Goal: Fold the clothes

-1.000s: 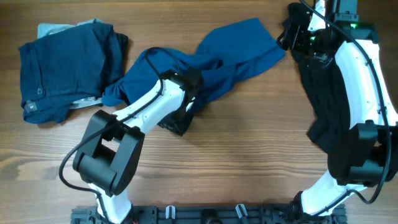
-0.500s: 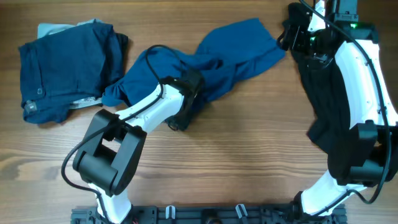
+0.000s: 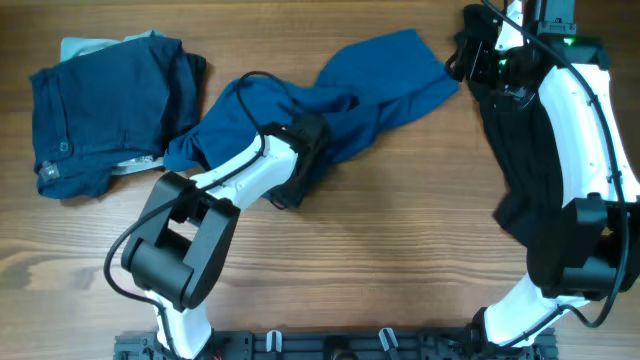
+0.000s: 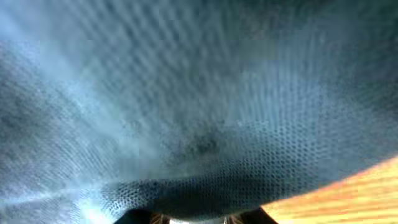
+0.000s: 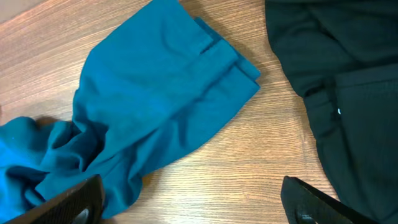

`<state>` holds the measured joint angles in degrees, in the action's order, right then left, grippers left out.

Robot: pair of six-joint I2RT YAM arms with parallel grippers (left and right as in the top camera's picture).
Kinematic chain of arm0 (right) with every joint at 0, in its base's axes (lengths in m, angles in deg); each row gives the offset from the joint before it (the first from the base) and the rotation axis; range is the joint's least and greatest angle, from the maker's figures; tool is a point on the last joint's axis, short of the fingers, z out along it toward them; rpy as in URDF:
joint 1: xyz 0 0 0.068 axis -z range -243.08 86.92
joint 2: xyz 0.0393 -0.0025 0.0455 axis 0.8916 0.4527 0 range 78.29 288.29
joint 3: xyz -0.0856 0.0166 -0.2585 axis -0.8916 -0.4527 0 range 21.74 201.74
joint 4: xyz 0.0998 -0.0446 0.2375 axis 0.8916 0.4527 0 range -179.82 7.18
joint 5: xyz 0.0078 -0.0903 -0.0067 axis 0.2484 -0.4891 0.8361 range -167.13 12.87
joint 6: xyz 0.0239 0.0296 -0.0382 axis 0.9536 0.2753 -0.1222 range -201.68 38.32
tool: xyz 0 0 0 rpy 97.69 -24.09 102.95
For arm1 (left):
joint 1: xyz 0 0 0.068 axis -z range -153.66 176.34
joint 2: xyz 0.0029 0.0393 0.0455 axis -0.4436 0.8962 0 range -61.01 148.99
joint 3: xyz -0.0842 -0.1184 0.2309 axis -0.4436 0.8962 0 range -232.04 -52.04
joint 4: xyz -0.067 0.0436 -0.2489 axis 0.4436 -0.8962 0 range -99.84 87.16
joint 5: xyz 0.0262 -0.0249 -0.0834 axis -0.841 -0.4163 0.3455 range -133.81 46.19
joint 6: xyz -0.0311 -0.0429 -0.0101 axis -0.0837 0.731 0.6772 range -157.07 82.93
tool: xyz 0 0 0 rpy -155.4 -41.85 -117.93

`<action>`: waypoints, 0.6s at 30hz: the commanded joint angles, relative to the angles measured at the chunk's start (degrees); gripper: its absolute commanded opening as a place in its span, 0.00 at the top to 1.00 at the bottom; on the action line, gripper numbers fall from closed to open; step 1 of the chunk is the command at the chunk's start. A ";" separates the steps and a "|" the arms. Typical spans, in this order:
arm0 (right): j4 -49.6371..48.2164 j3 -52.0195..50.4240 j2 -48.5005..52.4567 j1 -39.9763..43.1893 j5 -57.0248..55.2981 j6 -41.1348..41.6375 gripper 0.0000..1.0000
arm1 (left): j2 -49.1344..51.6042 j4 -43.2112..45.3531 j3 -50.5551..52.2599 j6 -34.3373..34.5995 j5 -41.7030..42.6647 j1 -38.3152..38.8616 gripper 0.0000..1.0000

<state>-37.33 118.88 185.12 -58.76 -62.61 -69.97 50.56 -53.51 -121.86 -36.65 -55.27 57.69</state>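
Teal-blue crumpled cloth garment point(image 3: 380, 75): one, lying at top centre of the brown wooden table point(image 3: 400, 260). It is unfolded. One end is spread flat toward the right, the other is bunched in ridges toward the left. The right wrist view shows a stitched hem at the flat end.

Clothing count: three heaps.
- The teal one.
- One dark navy folded stack point(image 3: 100, 110) at top left, with a pale grey cloth point(image 3: 85, 45) poking out beneath it. It sits just beside the teal bunch.
- One black garment point(image 3: 525, 170) stretched down the right side, partly under the right arm. It lies near the teal hem, and wood shows between them in the right wrist view.

Arms: two, white with black joints.

Left arm: reaches from the front edge up and rightward, elbow bent. The left gripper point(image 3: 292, 180) is pushed into the lower edge of the teal bunch. In the left wrist view, knit fabric fills the frame and only dark finger stubs show at the bottom. Cannot tell whether the jaws are apart or pinching cloth.

Right arm: stretched up the right side to the far edge. The right gripper point(image 3: 465, 55) is by the teal hem, looking down on it. Its fingers point(image 5: 68, 202) stand wide apart at the bottom corners of the right wrist view, holding nothing.
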 commanded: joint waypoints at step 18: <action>-8.41 -0.11 9.53 0.02 1.62 1.95 0.14 | -32.20 -6.45 -6.40 6.54 0.92 -0.68 0.96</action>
<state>-45.05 118.81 190.39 -58.76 -62.61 -69.51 24.68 -60.05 -127.55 -31.27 -52.98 57.65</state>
